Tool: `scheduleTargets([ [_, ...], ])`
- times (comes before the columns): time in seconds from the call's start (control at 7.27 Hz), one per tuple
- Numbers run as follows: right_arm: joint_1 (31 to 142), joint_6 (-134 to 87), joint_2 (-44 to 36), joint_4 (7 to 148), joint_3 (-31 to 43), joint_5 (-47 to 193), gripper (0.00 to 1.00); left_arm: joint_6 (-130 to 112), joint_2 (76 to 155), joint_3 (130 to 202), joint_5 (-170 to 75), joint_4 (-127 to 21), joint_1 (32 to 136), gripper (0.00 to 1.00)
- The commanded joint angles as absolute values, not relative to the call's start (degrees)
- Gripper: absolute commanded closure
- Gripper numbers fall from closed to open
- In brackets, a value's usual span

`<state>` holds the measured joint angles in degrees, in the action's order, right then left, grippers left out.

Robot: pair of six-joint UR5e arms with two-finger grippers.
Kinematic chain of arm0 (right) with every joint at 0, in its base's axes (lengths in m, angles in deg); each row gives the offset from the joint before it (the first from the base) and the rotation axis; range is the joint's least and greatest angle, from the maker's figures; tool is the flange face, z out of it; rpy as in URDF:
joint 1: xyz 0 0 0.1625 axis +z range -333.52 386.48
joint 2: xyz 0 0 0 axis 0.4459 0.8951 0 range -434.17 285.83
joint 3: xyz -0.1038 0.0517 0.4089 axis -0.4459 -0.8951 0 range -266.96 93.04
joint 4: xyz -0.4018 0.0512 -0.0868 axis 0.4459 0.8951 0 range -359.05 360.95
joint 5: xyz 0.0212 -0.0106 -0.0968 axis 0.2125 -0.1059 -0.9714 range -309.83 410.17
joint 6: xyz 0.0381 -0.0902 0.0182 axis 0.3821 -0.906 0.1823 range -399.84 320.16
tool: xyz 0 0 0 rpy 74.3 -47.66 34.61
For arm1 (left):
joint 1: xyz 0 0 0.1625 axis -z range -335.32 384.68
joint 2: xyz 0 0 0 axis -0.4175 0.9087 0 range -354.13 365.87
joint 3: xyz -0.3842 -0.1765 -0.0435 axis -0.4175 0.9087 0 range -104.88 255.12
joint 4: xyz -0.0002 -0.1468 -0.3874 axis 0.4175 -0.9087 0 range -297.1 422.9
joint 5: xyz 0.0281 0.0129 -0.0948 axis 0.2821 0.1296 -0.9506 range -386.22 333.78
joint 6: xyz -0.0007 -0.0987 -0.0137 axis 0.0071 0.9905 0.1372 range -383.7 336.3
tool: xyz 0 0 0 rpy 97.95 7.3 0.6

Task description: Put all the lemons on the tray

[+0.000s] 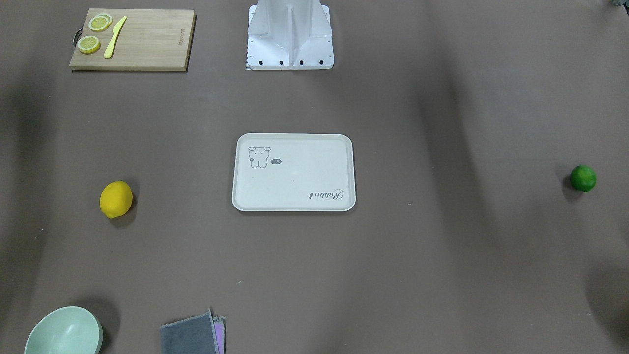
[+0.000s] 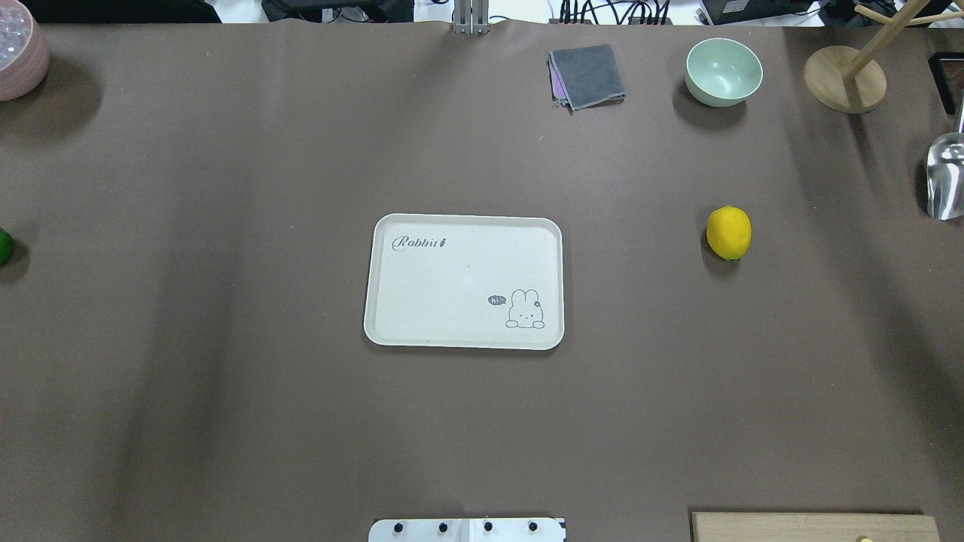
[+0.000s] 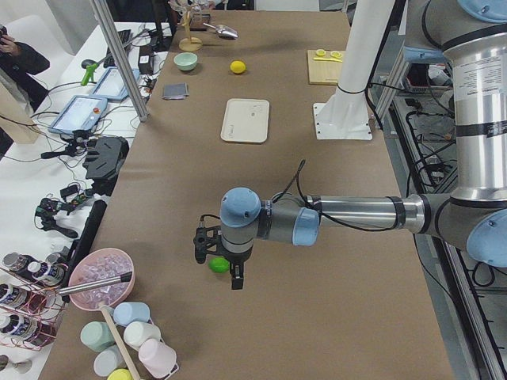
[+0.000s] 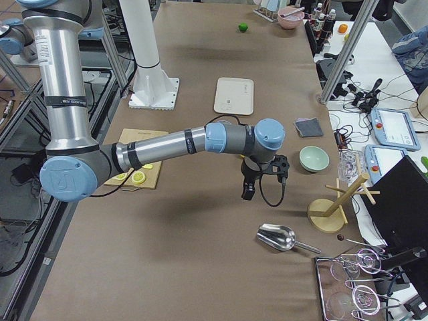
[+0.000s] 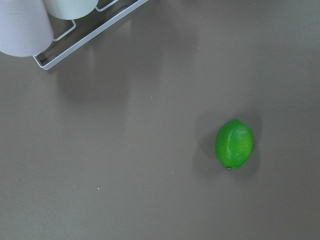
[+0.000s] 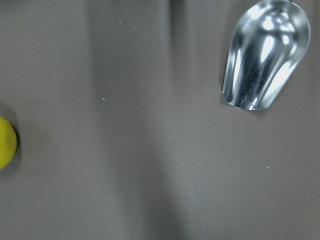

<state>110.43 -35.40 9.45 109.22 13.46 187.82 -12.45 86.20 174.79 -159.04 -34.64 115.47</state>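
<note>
The cream tray [image 1: 294, 196] lies bare at the table's middle, also in the overhead view [image 2: 452, 278]. The yellow lemon [image 1: 116, 199] [image 2: 728, 232] lies on the table toward my right side, apart from the tray; its edge shows in the right wrist view [image 6: 6, 142]. The green lemon [image 1: 583, 178] [image 5: 234, 144] lies far off on my left side. My left gripper [image 3: 216, 271] hangs above the green lemon [image 3: 215, 265]. My right gripper [image 4: 265, 187] hangs above the table near the yellow lemon. Both are open.
A wooden cutting board [image 1: 147, 39] with lemon slices and a yellow knife sits near my base. A mint bowl [image 2: 723, 71], a grey cloth [image 2: 587, 75], a wooden stand [image 2: 843, 79] and a metal scoop [image 2: 945, 177] stand at the far right. A pink bowl [image 2: 19, 53] is far left.
</note>
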Motion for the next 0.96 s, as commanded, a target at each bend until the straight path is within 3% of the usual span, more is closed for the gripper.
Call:
scheduleTargets([
  [0.0, 106.92, -34.75, 4.43, 112.55, 13.33, 187.54, 0.0, -12.45, 86.2, 174.79, -159.03, -34.57, 115.47, 0.01],
  [0.41, 99.37, -23.52, -2.09, 113.28, 13.07, 187.45, 0.0, -12.45, 86.2, 174.52, -158.94, -34.83, 115.47, 0.01],
  [0.83, 93.03, -20.0, -3.33, 110.83, 12.02, 187.19, 0.03, -12.1, 88.13, 168.29, -158.86, -40.88, 109.27, 0.01],
])
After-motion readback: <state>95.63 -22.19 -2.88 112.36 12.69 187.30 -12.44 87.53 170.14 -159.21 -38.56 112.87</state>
